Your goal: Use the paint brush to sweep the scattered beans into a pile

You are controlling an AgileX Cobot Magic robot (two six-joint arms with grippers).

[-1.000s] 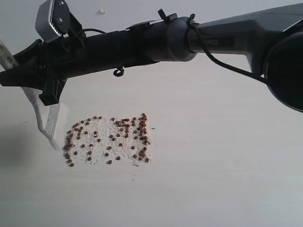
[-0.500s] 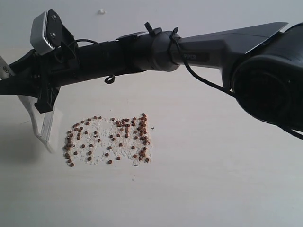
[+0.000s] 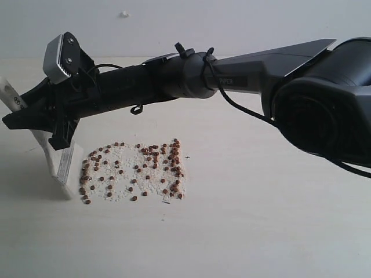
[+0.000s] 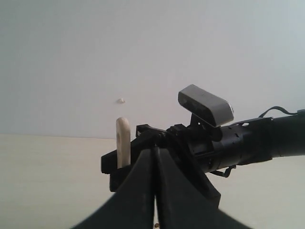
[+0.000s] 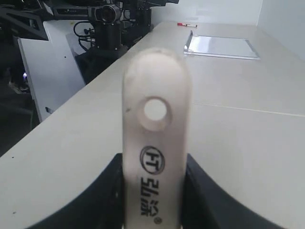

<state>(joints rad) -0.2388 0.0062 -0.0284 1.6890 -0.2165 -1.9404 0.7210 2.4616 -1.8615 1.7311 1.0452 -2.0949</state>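
**set the bristles down outside the patch, then sweep slowly**

the pale bench (image 3: 261,231) carries the spill. the right arm (image 3: 174,81) reaches across it, and the right claw (image 3: 36,120) is clamped on the brush (image 3: 60,163) by its handle. the bristles point down just beside the left edge of the beans (image 3: 133,171); we cannot tell if they touch. the beans lie in a loose patch, with no pile yet. the left claw (image 4: 154,191) is closed on nothing. we judge the stroke should run rightward. we press until the bristles flex and move slowly, so the beans roll together rather than skip under.

Pale tabletop (image 3: 261,231), white wall (image 3: 232,23) in bkgd.
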